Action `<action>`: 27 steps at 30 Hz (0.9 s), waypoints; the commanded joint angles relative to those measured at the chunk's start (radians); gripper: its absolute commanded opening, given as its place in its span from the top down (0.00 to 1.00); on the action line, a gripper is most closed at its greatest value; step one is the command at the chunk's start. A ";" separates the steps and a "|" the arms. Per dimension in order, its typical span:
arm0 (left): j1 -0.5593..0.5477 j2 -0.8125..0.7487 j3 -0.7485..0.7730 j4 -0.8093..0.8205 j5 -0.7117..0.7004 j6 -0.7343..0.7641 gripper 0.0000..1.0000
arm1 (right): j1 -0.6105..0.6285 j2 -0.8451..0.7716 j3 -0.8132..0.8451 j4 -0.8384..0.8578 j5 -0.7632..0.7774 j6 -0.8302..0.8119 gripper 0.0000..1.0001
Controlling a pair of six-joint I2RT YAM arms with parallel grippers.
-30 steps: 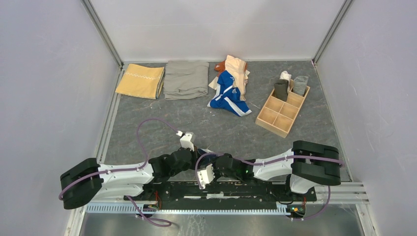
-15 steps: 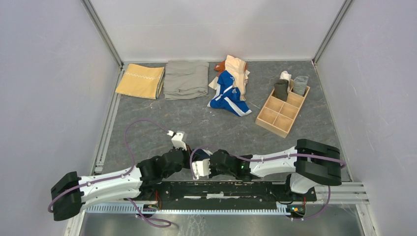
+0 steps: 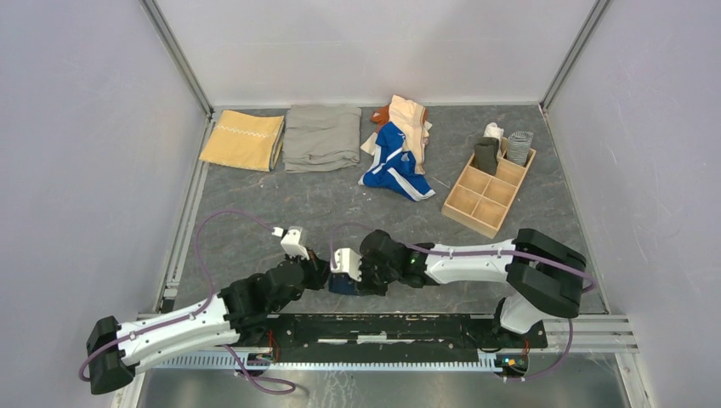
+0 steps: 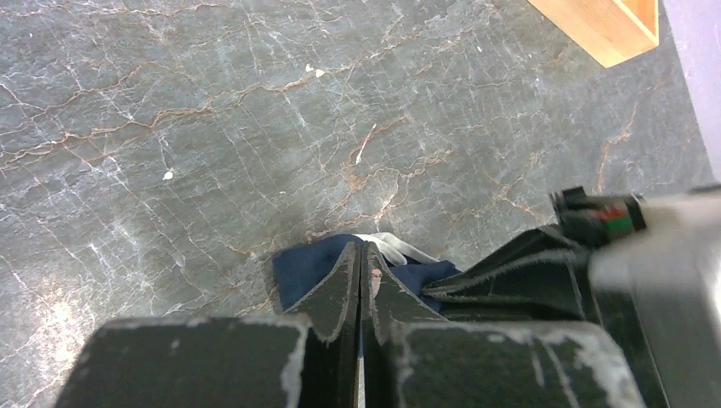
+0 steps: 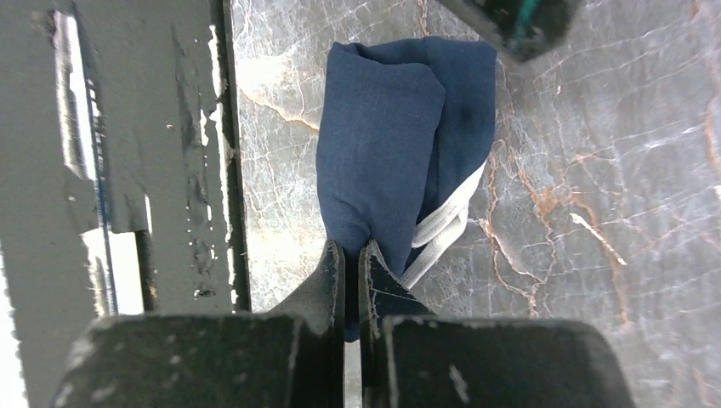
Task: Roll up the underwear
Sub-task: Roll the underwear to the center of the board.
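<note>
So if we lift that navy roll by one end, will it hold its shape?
Probably not: the navy roll is soft, loosely folded cloth, so it would likely sag and unwind. It looks light, pinched thin in the right tool. Its white trim sticks out loose and may trail.

My top camera sits high behind the arm bases, looking down over the whole table [image 3: 255, 212]; my left wrist view skims low and close across it; my right wrist view looks almost straight down, closer; all three share the navy briefs [image 5: 383, 144].
</note>
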 commanded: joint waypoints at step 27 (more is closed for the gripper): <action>0.005 0.096 -0.033 0.216 0.192 0.132 0.98 | -0.273 0.297 0.070 0.152 -0.528 0.580 1.00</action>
